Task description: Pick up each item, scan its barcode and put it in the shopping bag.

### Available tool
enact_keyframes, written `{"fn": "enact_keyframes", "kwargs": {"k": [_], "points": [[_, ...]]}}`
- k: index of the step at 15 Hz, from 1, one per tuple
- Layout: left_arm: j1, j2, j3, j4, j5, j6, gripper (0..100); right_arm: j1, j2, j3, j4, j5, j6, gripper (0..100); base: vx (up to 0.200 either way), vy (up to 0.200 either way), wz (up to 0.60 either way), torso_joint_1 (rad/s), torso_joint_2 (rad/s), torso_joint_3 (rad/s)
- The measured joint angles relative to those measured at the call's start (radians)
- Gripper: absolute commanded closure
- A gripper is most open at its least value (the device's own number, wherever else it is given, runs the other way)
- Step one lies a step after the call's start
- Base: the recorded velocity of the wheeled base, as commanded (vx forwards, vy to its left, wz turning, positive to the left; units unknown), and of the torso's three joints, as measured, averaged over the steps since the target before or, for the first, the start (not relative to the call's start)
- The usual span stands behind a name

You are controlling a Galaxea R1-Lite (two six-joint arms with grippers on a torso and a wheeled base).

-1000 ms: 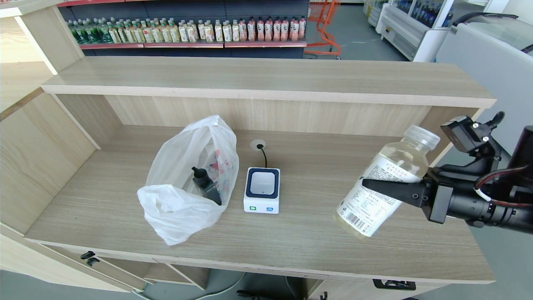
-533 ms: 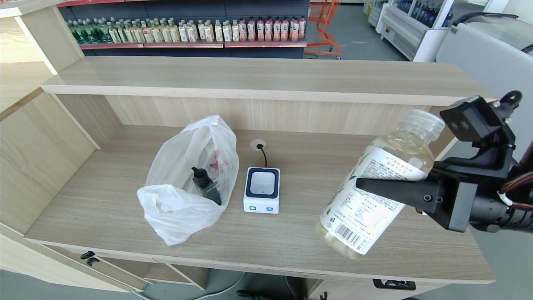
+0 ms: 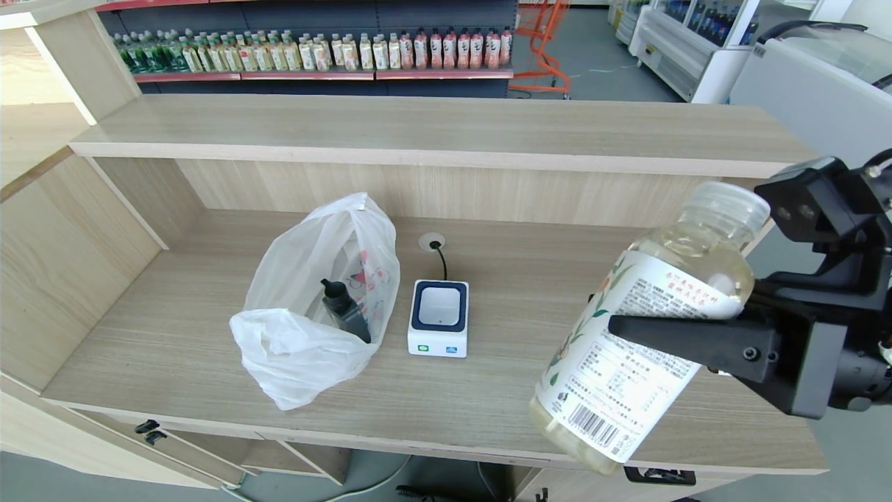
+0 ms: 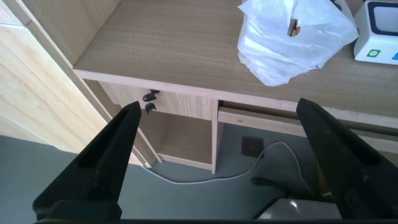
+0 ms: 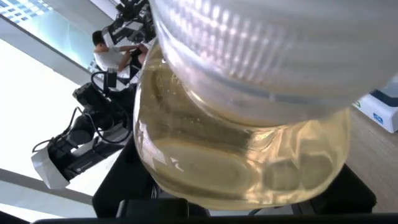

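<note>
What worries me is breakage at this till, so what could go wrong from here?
1. The right gripper holds the drink bottle tilted, its base seemingly near the counter's front edge; a slip might send it to the floor.
2. The barcode by the base faces upward, not down at the scanner off to the left, so the scan may miss.
3. The shopping bag is slumped around a dark bottle; the drink bottle could snag its rim.
</note>
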Motion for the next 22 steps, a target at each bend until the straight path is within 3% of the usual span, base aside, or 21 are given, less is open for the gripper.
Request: {"fn": "enact_keyframes", "kwargs": {"k": [8,22], "points": [[0.000,0.000,0.000,0.000,0.000,0.000,0,0.027,-0.056,-0.026,0.069,0.008,0.064,100,0.000,0.000,0.00,0.000,0.00,0.000],[0.000,0.000,0.000,0.000,0.000,0.000,0,0.031,-0.067,-0.016,0.107,0.005,0.038,100,0.000,0.000,0.00,0.000,0.00,0.000]]}}
